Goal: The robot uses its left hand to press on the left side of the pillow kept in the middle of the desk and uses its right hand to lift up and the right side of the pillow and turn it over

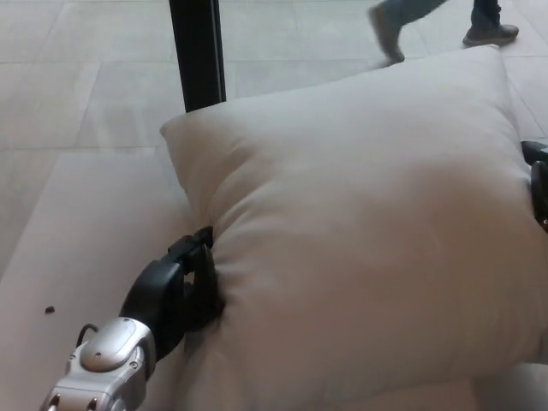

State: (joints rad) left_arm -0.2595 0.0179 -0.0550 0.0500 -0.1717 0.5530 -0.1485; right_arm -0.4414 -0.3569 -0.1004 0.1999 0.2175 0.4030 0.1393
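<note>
A big white pillow (368,248) covers most of the pale desk (77,231) in the head view. My left hand (181,287) comes in from the lower left on a silver wrist and pushes into the pillow's left edge, which is dented around it. Its fingers (195,247) are spread against the fabric and hold nothing. A black sliver of my right hand (538,184) shows at the picture's right edge, against the pillow's right side. Most of that hand is out of frame.
A black post (197,51) stands just behind the pillow's far left corner. A person's feet (390,30) cross the tiled floor at the top right. A small dark speck (50,310) lies on the desk at the left.
</note>
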